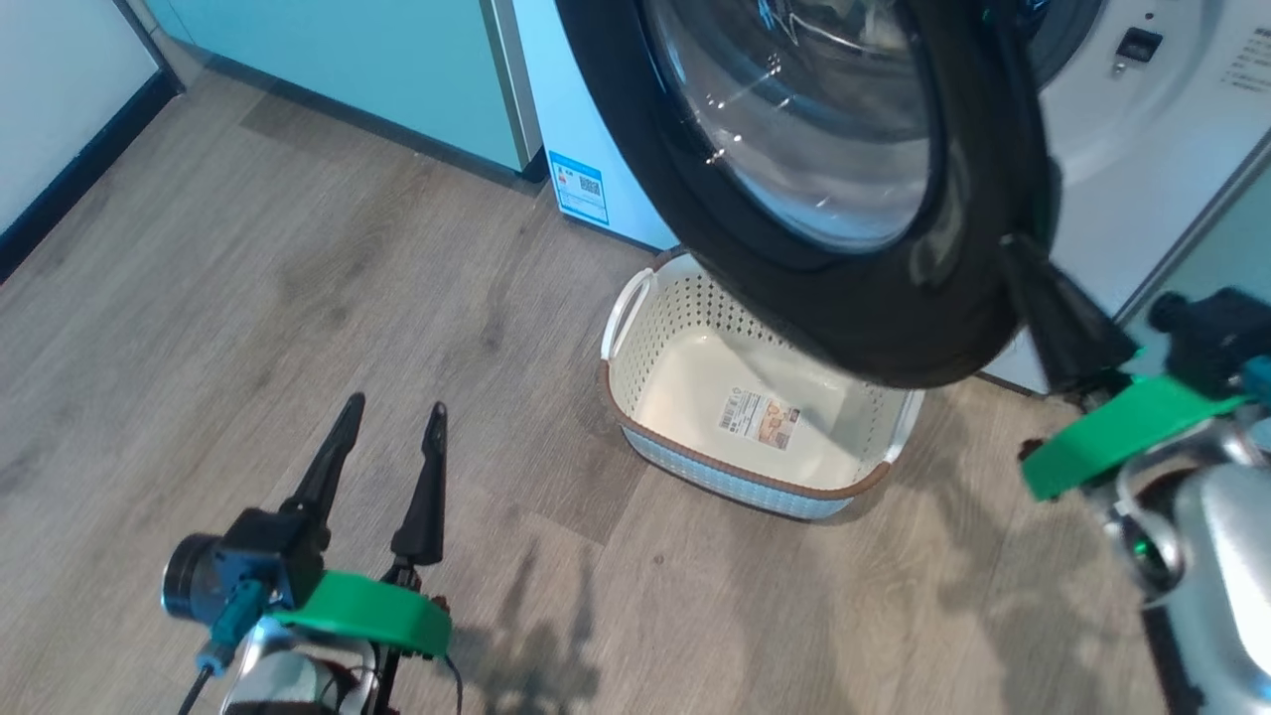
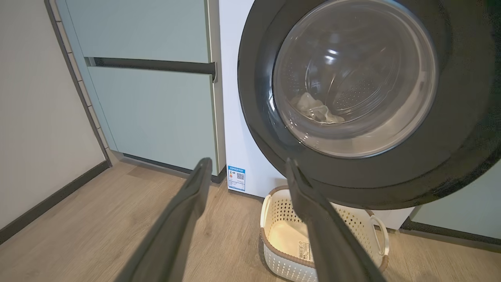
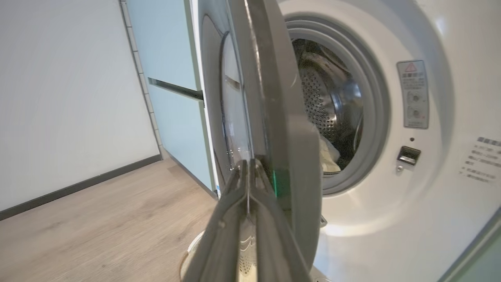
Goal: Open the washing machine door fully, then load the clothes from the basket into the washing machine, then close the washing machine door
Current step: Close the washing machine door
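gleaming round black door, half open

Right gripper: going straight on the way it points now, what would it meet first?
The washing machine door. The shut right gripper points at the door's edge, with its tips right by it; whether they touch is unclear. Going straight on, it would likely push that edge.

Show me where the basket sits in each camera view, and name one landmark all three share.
Head view: the basket is at centre, on the floor below the lower rim of the washing machine door.
Left wrist view: bottom, right of centre, partly behind the left gripper.
Right wrist view: a pale sliver at the bottom edge, left of the shut right gripper, likely its handle.
Shared landmark: the door, edge-on in the right wrist view.
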Robot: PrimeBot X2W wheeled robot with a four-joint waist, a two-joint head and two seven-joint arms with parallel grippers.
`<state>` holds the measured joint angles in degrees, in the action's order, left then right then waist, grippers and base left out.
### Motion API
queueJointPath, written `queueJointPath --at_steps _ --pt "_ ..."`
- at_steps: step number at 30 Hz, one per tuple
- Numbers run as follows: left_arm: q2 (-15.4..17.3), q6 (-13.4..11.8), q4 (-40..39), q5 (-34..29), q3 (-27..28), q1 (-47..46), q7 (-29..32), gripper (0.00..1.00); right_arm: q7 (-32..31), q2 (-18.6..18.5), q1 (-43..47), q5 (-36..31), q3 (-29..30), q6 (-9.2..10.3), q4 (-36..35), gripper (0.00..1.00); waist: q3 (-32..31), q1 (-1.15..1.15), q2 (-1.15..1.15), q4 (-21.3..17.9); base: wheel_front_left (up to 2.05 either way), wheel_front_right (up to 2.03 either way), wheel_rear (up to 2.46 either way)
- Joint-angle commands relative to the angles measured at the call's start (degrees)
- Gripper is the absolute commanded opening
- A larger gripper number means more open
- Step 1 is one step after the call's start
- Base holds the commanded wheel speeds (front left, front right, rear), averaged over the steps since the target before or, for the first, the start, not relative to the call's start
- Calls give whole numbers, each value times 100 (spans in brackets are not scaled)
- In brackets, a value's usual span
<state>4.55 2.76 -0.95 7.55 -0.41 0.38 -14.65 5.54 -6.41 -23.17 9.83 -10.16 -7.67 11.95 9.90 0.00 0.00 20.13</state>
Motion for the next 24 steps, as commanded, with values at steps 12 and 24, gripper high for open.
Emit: queueJointPath --at_steps 12,24 --pt "-59 121 -423 -106 23 -486 -35 100 138 -156 -926 -199 501 19 462 0 359 0 0 114 0 0 0" --pt "-143 149 -533 -31 -191 -758 -35 100 117 -451 -1845 -443 771 19 1192 0 892 0 0 317 0 0 0"
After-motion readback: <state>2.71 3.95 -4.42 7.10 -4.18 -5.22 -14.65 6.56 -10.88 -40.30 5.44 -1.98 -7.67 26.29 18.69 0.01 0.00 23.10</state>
